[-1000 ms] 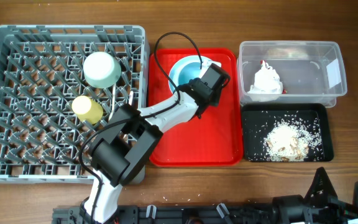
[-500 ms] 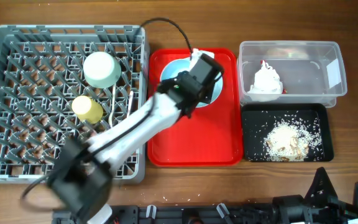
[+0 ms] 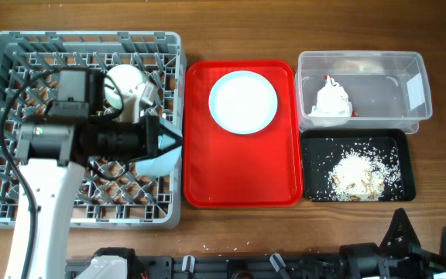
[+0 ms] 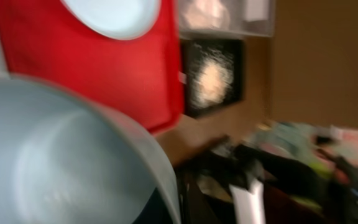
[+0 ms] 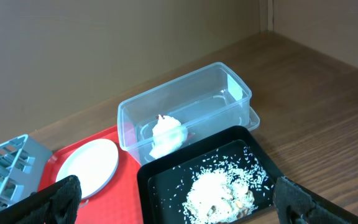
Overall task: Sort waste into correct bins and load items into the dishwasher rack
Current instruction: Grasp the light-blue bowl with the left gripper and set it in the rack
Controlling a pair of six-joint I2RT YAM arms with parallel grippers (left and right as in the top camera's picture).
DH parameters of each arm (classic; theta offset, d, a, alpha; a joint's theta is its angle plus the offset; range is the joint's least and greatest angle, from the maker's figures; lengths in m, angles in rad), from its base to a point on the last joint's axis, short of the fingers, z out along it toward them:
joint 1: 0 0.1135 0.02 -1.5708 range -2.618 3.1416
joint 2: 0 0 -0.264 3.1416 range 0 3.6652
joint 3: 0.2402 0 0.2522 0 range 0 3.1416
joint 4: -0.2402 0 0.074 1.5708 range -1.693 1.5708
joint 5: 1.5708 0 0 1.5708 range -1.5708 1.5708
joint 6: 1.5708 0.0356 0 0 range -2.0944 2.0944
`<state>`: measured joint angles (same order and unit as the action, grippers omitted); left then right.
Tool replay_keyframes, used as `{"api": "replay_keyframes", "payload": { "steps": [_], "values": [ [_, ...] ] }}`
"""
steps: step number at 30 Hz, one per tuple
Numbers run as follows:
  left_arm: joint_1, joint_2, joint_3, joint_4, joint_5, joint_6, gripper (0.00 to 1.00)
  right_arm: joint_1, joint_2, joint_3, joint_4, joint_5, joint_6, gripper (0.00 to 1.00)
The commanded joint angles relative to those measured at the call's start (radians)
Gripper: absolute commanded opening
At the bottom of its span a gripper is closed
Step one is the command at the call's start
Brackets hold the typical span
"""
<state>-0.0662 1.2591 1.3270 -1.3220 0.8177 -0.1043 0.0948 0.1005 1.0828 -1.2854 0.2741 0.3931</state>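
My left gripper (image 3: 169, 144) hangs over the right side of the grey dishwasher rack (image 3: 22, 62), shut on a light blue bowl-like dish (image 3: 159, 164). That dish fills the lower left of the left wrist view (image 4: 61, 162). A pale round plate (image 3: 243, 101) lies on the red tray (image 3: 238, 174). The pale green bowl (image 3: 130, 81) sits upside down in the rack. The arm hides the yellow cup, spoon and fork. The white napkin (image 3: 331, 101) lies in the clear tub (image 3: 393, 58). Rice scraps (image 3: 358, 174) lie in the black tray (image 3: 405, 155). My right gripper (image 5: 179, 205) is open and empty.
The right wrist view shows the clear tub (image 5: 229, 81), the black tray (image 5: 166, 180), the plate (image 5: 86, 165) and a corner of the rack (image 5: 5, 168). The right arm's base sits at the table's front edge (image 3: 409, 248). Bare wood surrounds the bins.
My left arm has swung from the red tray to over the rack, carrying the light blue dish. The pale plate beneath it now lies uncovered on the tray.
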Motion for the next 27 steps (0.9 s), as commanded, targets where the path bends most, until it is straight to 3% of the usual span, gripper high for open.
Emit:
{"api": "replay_keyframes", "payload": {
  "steps": [1, 12, 15, 27],
  "values": [
    [0.135, 0.081, -0.107, -0.081, 0.436, 0.320, 0.04, -0.002, -0.010, 0.002, 0.004, 0.018, 0.008, 1.00],
    [0.333, 0.225, -0.424, 0.056, 0.428, 0.363, 0.04, -0.002, -0.010, 0.002, 0.004, 0.018, 0.007, 1.00],
    [0.406, 0.226, -0.451, 0.055, 0.336, 0.363, 0.04, -0.002, -0.010, 0.002, 0.004, 0.018, 0.007, 1.00],
    [0.591, 0.226, -0.474, 0.040, 0.256, 0.359, 0.04, -0.002, -0.010, 0.002, 0.004, 0.018, 0.007, 1.00]
  ]
}}
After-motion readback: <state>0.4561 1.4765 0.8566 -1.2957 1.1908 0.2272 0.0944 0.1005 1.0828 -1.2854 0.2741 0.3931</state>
